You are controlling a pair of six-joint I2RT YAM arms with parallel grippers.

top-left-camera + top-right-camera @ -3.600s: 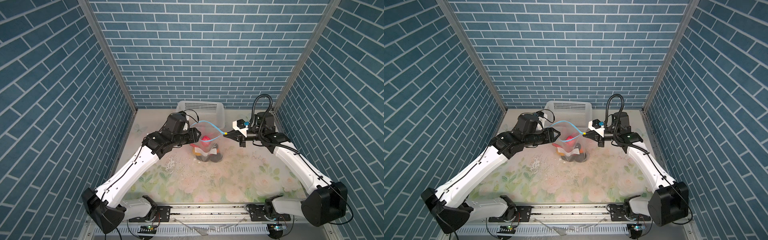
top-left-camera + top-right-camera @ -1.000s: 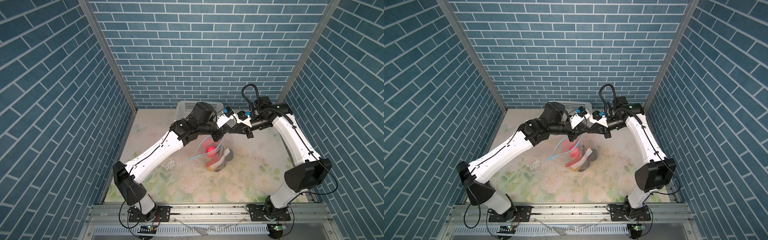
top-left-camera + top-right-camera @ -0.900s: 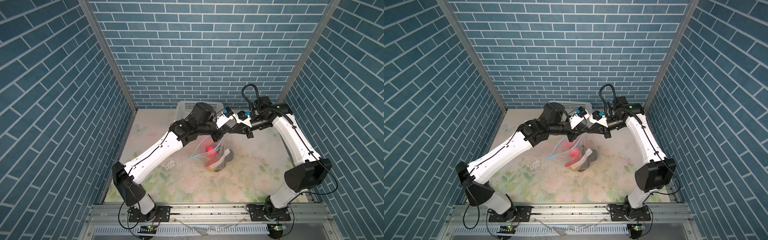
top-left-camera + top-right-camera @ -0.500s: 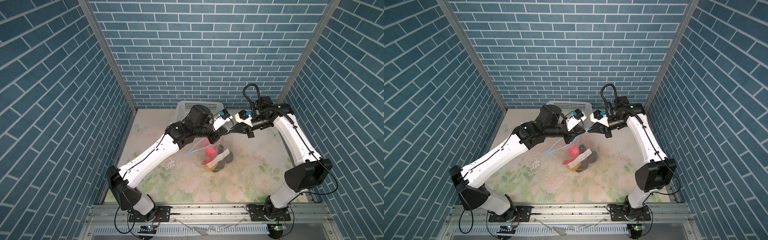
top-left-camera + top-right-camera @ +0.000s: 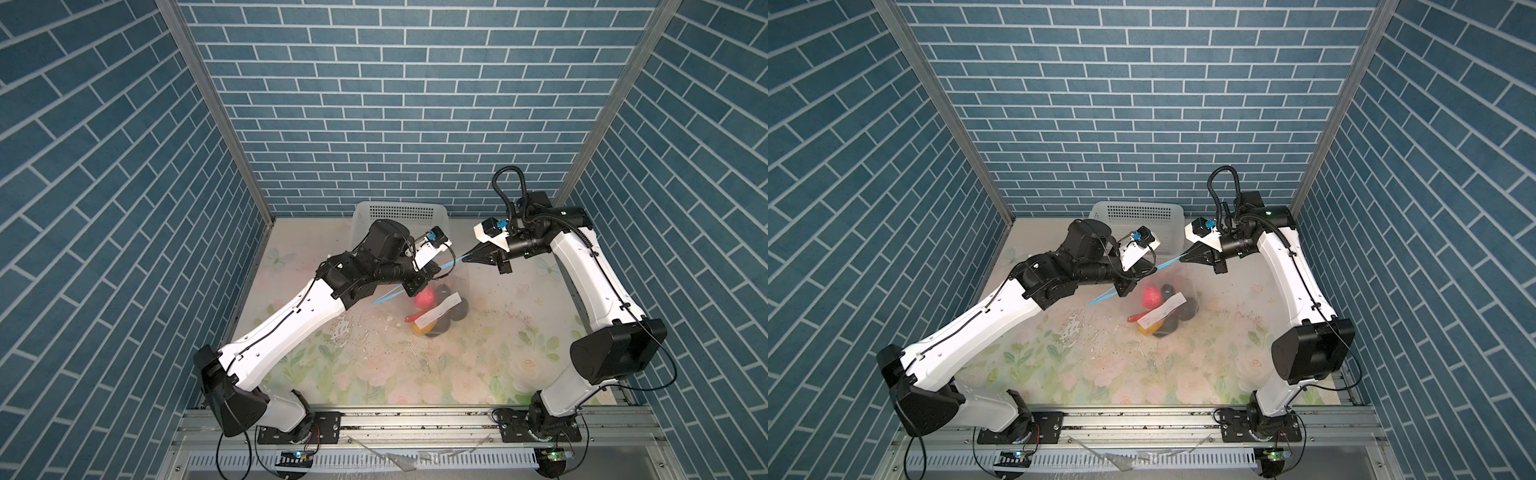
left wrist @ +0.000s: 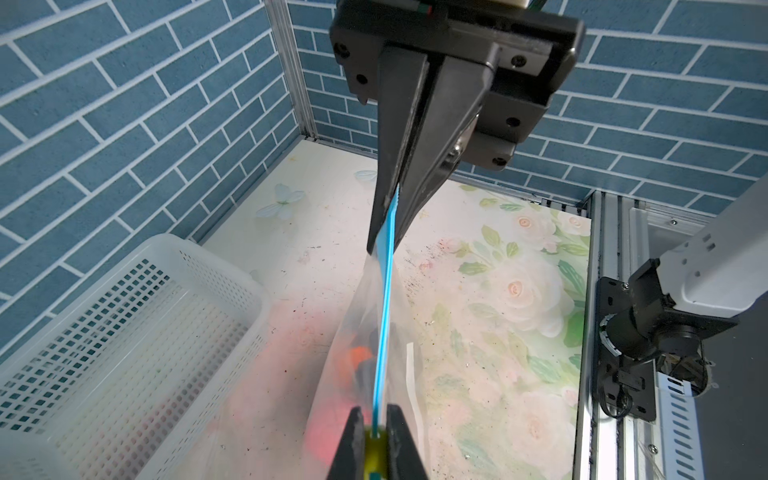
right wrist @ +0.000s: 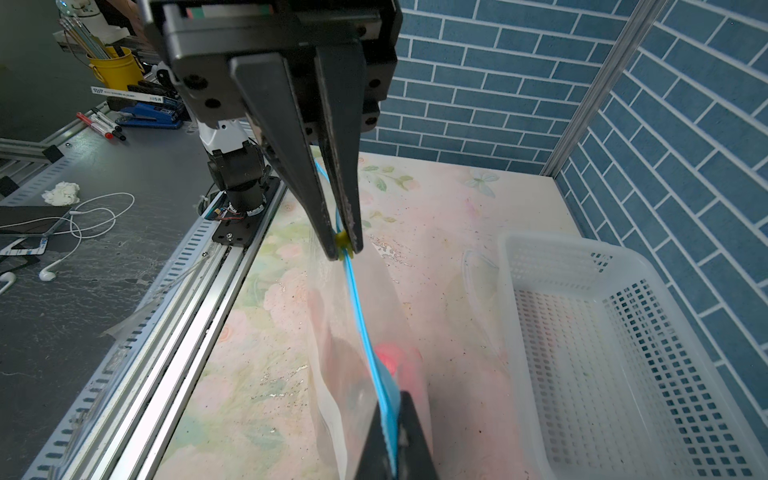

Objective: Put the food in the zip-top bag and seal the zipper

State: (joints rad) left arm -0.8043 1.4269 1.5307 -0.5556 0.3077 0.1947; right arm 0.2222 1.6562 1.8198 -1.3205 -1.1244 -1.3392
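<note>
Top views are both showing the bag (image 5: pixel 439 308) hanging between the two grippers, around mid-table and toward the far side, just near of the white basket (image 5: pixel 399 210). Left gripper (image 5: pixel 417 286) is sitting partway along the blue zipper (image 5: pixel 386 297), and the wrist shots are showing its fingers squeezing together on the yellow tab (image 6: pixel 374 453). Right gripper (image 5: pixel 467 260) is pinching the zipper's right end, fingers pressing tight on the strip. The zipper is stretching taut between them, up off the table (image 5: pixel 374 374). Food (image 5: pixel 424 298) is sitting inside, bunching at the bag's bottom: pink piece, black lumps, something yellow-orange.
</note>
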